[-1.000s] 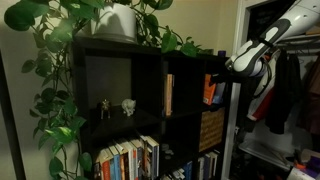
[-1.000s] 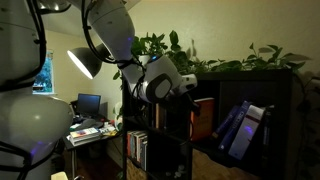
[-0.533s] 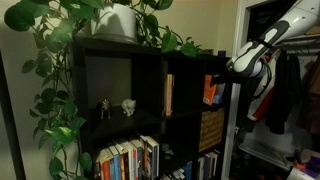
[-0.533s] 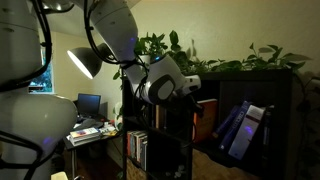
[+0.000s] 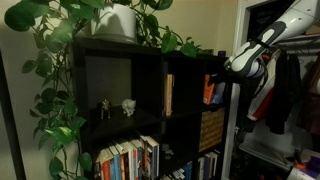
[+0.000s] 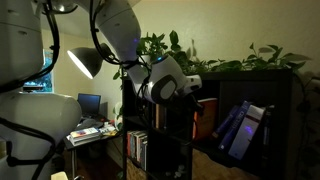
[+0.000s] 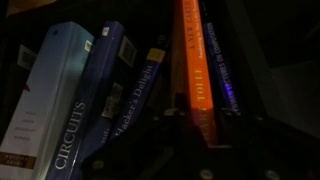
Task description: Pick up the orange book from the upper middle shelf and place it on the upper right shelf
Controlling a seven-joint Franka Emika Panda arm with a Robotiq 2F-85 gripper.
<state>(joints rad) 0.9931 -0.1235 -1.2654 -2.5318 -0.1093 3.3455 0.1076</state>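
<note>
In an exterior view the figurines (image 5: 115, 106) stand in the upper left cubby (image 5: 110, 75), and the orange book (image 5: 208, 90) stands upright in the upper right cubby (image 5: 196, 68), at about 8 o'clock of the end effector (image 5: 222, 76). In the wrist view leaning books (image 7: 60, 100) fill 9 o'clock and the orange book's spine (image 7: 192, 60) stands at 1 o'clock; whether the end effector pinches it, I cannot tell.

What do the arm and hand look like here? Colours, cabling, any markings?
The arm has glossy white, rounded shells with black bands at the joints. A thin dark cable runs alongside its links. The hand is black and blocky, far darker than the arm, and the pictures are too dim to make out its fingers. No markings on the arm or hand are legible in any view.
</note>
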